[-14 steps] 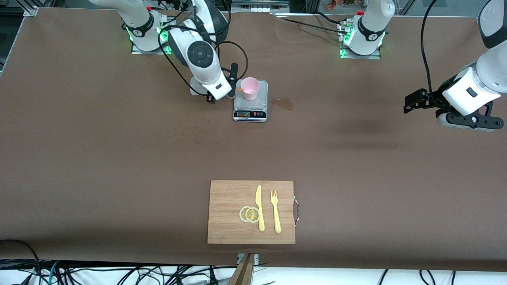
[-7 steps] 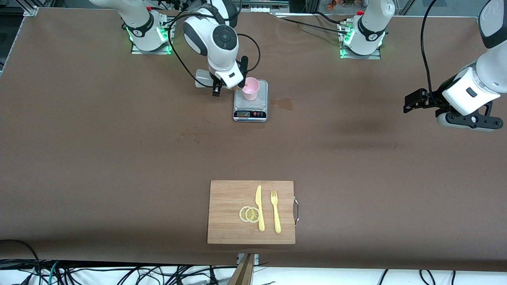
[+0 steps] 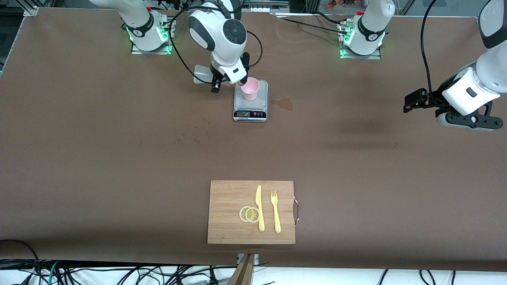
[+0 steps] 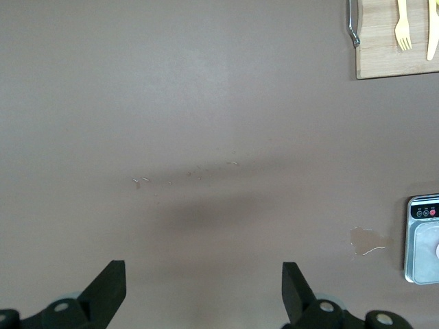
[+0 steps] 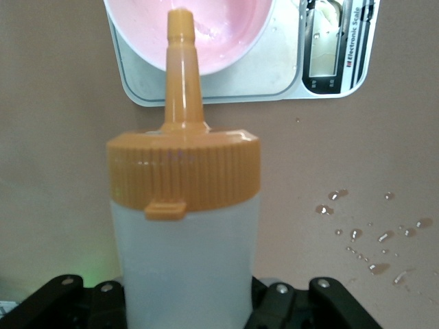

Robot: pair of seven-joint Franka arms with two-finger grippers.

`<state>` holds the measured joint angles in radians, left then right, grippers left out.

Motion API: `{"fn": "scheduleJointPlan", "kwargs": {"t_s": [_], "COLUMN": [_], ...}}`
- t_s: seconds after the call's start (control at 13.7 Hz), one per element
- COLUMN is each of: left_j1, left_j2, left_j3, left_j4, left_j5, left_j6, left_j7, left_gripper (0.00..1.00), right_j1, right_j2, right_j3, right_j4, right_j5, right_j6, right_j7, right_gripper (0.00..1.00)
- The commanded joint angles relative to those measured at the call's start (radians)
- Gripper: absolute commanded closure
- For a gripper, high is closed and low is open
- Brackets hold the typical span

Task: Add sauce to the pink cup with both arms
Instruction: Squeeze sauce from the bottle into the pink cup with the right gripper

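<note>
The right gripper (image 3: 231, 81), clamped on the translucent orange-capped squeeze bottle (image 5: 184, 226), is tipping its nozzle over the pale pink plastic cup (image 3: 250, 88) on the scale (image 3: 250, 109); the left gripper (image 4: 202, 291) is waiting, fingers apart.

The table (image 3: 99, 150) is covered with a brown sheet. Directly on it lie a kitchen scale (image 3: 250, 106) toward the robots' bases, a small wet stain (image 3: 283, 103) just beside the scale toward the left arm's end, and a wooden cutting board (image 3: 229, 221) nearer to the front camera. Scattered droplets (image 5: 374, 236) mark the sheet near the scale.
</note>
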<state>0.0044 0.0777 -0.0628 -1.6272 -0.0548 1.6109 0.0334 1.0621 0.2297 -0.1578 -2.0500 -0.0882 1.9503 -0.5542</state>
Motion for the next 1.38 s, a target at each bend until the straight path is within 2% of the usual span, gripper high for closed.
{"fn": "scheduleJointPlan", "kwargs": {"t_s": [0.0, 0.36, 1.02, 1.31], "left_j1": [0.005, 0.005, 0.005, 0.005], "left_j2": [-0.009, -0.009, -0.009, -0.009], "left_j3": [-0.005, -0.005, -0.005, -0.005], "left_j4": [-0.005, -0.005, -0.005, -0.005], "left_j5": [0.027, 0.027, 0.027, 0.027], "left_j6": [-0.006, -0.006, -0.006, -0.006], "left_j7": [0.017, 0.017, 0.017, 0.017], "left_gripper": [0.0, 0.0, 0.0, 0.0], "right_j1": [0.002, -0.033, -0.048, -0.088], "right_j2": [0.01, -0.006, -0.093, -0.141], "right_j3": [0.015, 0.004, 0.011, 0.012], "right_j4": [0.036, 0.051, 0.056, 0.056], "right_j5": [-0.027, 0.017, 0.11, 0.159], "right_j6": [-0.037, -0.041, -0.044, -0.051], "right_j7": [0.033, -0.007, -0.072, -0.128], "right_gripper": [0.96, 0.87, 0.86, 0.86]}}
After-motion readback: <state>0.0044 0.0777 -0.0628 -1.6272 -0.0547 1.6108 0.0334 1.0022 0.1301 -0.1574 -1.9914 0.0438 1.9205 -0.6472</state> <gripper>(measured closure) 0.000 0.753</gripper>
